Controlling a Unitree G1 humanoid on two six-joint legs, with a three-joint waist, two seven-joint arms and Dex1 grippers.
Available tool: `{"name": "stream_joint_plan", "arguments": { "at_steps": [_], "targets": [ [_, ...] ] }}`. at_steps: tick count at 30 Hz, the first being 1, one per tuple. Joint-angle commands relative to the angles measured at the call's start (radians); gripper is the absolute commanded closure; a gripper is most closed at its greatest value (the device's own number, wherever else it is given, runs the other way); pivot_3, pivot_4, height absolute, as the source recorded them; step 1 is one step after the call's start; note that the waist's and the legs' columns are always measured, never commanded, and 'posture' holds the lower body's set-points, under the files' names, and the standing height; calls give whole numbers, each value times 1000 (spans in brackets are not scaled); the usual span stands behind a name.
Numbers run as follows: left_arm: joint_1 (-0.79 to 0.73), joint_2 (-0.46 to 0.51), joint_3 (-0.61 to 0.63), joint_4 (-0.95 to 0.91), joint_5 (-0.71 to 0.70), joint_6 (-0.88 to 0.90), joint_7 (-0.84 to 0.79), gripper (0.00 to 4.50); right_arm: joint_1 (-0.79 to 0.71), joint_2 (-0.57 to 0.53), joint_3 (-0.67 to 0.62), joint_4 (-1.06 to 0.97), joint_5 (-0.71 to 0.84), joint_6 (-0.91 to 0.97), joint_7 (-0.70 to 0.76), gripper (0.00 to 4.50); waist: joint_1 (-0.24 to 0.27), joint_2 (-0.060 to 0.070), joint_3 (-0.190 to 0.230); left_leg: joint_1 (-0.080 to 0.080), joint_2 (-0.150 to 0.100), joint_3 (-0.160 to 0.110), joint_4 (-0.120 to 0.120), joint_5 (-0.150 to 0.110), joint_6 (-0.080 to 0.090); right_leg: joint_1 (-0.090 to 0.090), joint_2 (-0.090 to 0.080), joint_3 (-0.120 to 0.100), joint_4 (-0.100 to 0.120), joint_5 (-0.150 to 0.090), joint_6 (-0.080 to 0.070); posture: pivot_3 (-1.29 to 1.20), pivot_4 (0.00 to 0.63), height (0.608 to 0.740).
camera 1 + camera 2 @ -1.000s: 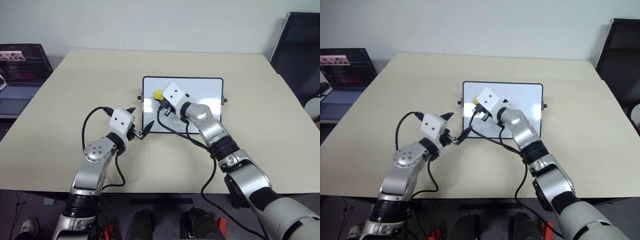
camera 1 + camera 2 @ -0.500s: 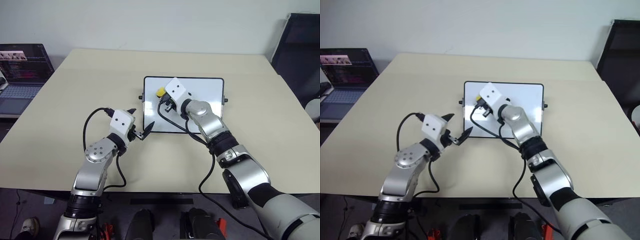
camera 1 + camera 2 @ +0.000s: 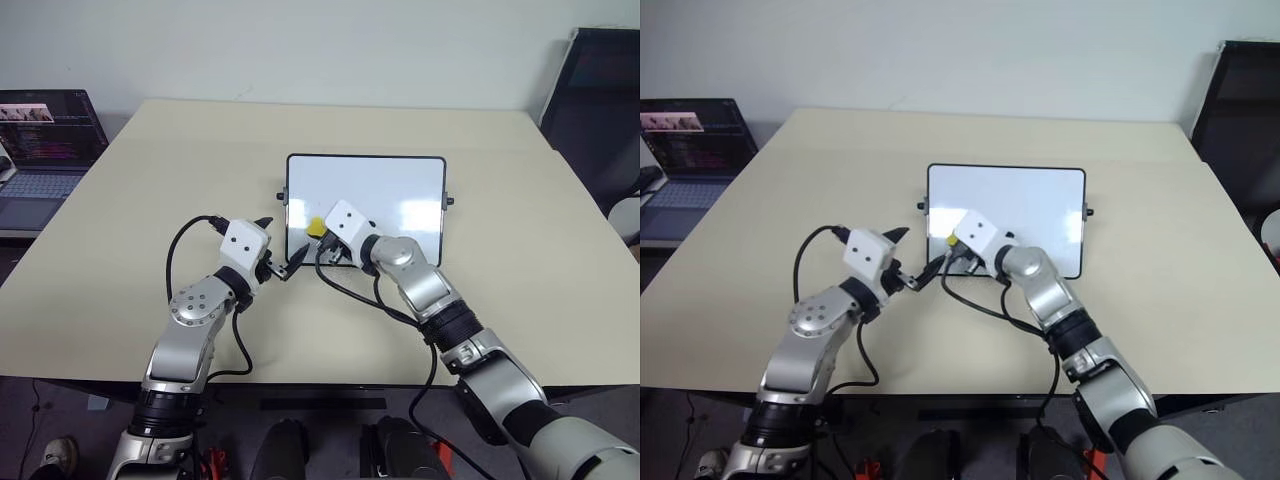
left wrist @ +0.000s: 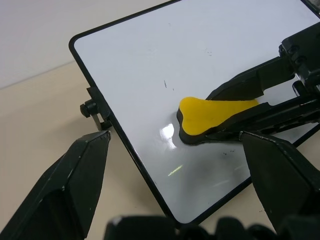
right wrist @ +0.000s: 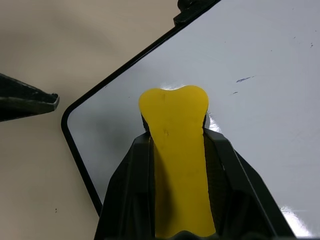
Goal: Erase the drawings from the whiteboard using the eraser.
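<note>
Whiteboard (image 3: 400, 190) flat on beige table (image 3: 130, 220), mid-table. Right gripper (image 5: 175, 150) clamped on yellow eraser (image 3: 316, 228), pressed to board near its near-left corner. Drawings: only faint specks and a short stroke (image 5: 244, 79) visible on the white. Left gripper (image 3: 281, 250) w/ fingers spread, holding nothing, just off board's near-left corner, about level w/ the near edge. Laptop (image 3: 40, 150) far left, screen lit. Dark chair (image 3: 600, 100) far right.
</note>
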Motion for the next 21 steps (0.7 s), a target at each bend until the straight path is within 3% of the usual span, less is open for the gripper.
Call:
{"name": "stream_joint_plan", "arguments": {
  "at_steps": [1,13,21],
  "targets": [
    [-6,5,2,-46,0,-10,3,0,-22,-26,-26,35,-11,20,-21,3527,1,0,0,0,0,0,0,0,0,0,0,0,0,0,0,0,150,740],
    [-21,0,-6,-28,2,-16,-5,0,-254,1,-109,304,8,-146,-164,3527,0,0,0,0,0,1,-1,0,0,-1,0,1,-1,1,0,0,150,740],
    [1,1,4,-50,3,-10,9,0,-201,22,-66,281,-3,-165,-136,3527,-2,0,0,0,0,1,-2,0,0,-1,0,1,-1,1,0,0,150,740]
  ]
}}
